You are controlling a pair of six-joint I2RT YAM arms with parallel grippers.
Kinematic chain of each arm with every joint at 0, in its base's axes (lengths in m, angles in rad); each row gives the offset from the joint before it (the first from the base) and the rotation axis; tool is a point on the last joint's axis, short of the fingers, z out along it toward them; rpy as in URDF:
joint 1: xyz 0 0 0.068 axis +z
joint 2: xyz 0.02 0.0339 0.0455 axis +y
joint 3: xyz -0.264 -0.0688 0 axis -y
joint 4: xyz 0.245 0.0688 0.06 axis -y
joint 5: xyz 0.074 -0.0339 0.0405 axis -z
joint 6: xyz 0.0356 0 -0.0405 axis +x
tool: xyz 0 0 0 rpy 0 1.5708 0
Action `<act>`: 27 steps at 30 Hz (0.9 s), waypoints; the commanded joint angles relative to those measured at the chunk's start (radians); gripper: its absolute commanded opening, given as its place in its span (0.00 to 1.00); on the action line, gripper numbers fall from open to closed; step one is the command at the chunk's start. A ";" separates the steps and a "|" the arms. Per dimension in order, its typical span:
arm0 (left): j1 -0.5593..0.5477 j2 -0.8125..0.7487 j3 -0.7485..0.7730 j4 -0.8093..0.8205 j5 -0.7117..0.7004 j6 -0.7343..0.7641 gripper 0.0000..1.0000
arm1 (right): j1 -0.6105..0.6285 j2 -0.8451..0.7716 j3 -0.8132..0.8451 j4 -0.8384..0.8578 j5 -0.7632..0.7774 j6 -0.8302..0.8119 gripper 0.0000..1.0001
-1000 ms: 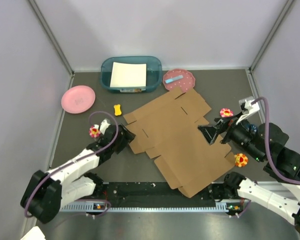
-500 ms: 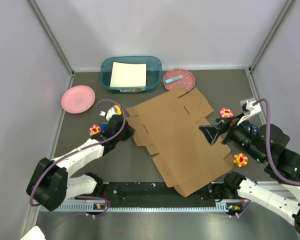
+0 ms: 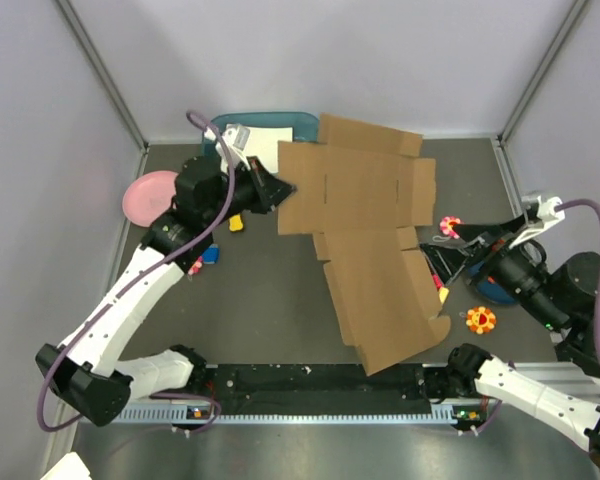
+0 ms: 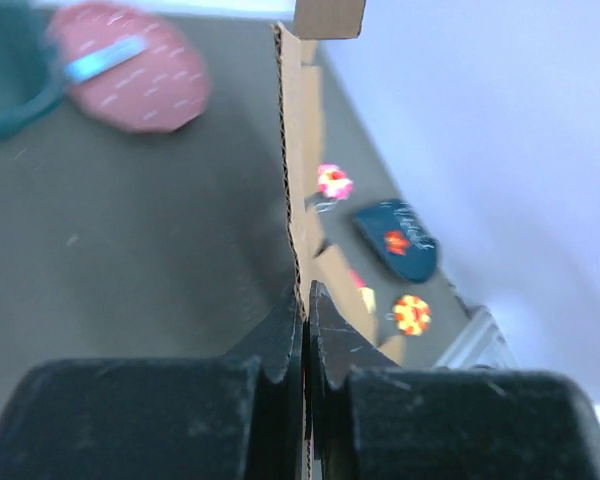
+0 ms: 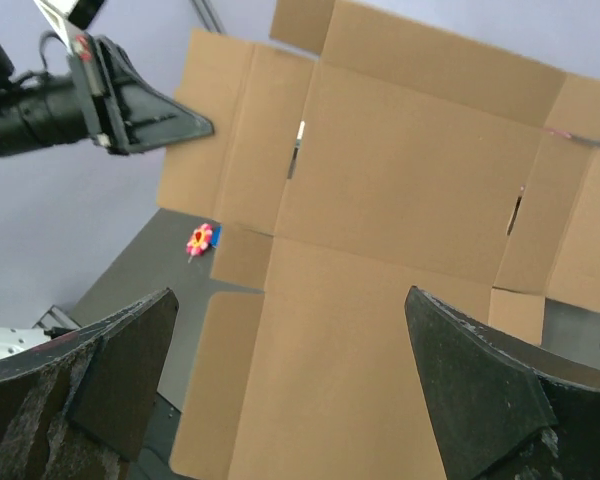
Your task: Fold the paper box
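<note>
The paper box [image 3: 370, 230] is a flat brown die-cut cardboard sheet. Its far half is raised off the table and tilted up, while its near end [image 3: 390, 340] still rests low by the rail. My left gripper [image 3: 278, 187] is shut on the raised sheet's left edge. In the left wrist view the cardboard [image 4: 292, 150] runs edge-on out of the shut left gripper [image 4: 305, 300]. My right gripper [image 3: 435, 262] is open just right of the sheet, holding nothing. Its view shows the box [image 5: 410, 170] filling the space beyond the right gripper [image 5: 290, 293], with the left gripper [image 5: 195, 128] at the sheet's corner.
A teal bin [image 3: 220, 130] with a white sheet stands at the back, partly hidden by the cardboard. A pink plate [image 3: 145, 195] lies at back left, a speckled pink plate [image 4: 130, 70] beyond the sheet. Small toys lie around: yellow [image 3: 236, 222], flowers [image 3: 450, 225] [image 3: 481, 320].
My left gripper shut on the box's left edge and lifted it up and toward the back. The sheet went from flat to raised and bent. The right arm drew back slightly.
</note>
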 commanded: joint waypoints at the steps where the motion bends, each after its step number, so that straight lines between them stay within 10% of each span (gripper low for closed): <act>1: 0.058 0.046 0.166 -0.078 0.409 0.089 0.00 | -0.006 -0.012 0.060 -0.008 -0.023 -0.021 0.99; 8: 0.282 0.032 0.106 0.038 0.743 -0.051 0.00 | -0.006 -0.036 0.051 -0.028 -0.050 -0.007 0.99; 12: 0.323 0.107 0.118 -0.173 0.678 0.086 0.00 | -0.006 -0.048 0.026 -0.033 -0.053 -0.001 0.99; 27: 0.343 0.446 0.052 -0.184 0.414 0.379 0.00 | -0.006 -0.059 -0.141 -0.027 -0.047 0.050 0.99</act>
